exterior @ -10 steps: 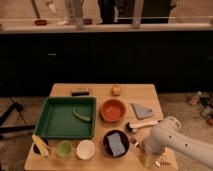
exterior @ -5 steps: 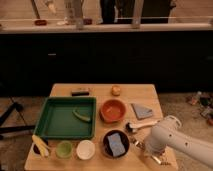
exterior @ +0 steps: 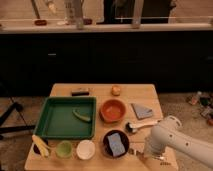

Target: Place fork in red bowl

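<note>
Dim room, dark backdrop; soft light on wooden table [exterior: 140, 92]; pale pincer [exterior: 136, 150] lit, front-right edge.

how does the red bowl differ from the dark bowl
The red bowl is orange-red, larger and empty; the dark bowl is near black, smaller and holds a grey-blue sponge. The red bowl sits farther back, the dark bowl in front, beside the gripper. Both are round and upright.

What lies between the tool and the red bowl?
In the camera view, the tool hangs right of the dark bowl; the white-handled utensil's dark head lies between tool and red bowl.
</note>
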Tool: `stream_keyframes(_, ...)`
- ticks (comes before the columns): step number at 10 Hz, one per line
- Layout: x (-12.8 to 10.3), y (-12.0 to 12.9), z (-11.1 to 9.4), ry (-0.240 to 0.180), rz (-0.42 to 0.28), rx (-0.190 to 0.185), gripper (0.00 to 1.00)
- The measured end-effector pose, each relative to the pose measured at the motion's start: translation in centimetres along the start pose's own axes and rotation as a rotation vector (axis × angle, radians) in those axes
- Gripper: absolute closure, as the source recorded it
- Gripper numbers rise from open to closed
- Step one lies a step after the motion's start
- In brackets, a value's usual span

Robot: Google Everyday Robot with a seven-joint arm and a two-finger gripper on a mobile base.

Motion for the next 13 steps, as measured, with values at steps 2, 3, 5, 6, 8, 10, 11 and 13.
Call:
stream_keyframes(2, 0.1, -0.1, 0.1, -0.001, 0.0, 0.005, 1.0)
stream_keyframes(3, 0.2, 0.0, 0.0, 0.0, 0.001, 0.003, 1.0)
stream_keyframes(5, 0.3, 0.0, -0.1, 0.003, 0.001, 0.003, 1.0)
stream_keyframes(6, 0.2, 0.3, -0.3, 0.023, -0.012, 0.021, 1.0)
stream_keyframes(8, -0.6, 1.1, -1.5, 0.047, -0.026, 0.061, 1.0)
stream_keyframes(10, -1.1, 1.5, -2.1, 0.06, -0.039, 0.08, 1.0)
stream_keyframes(11, -1.3, 1.7, -2.6, 0.068, -0.044, 0.092, 1.0)
stream_keyframes(13, -1.2, 1.8, -3.2, 0.075, -0.043, 0.108, 1.0)
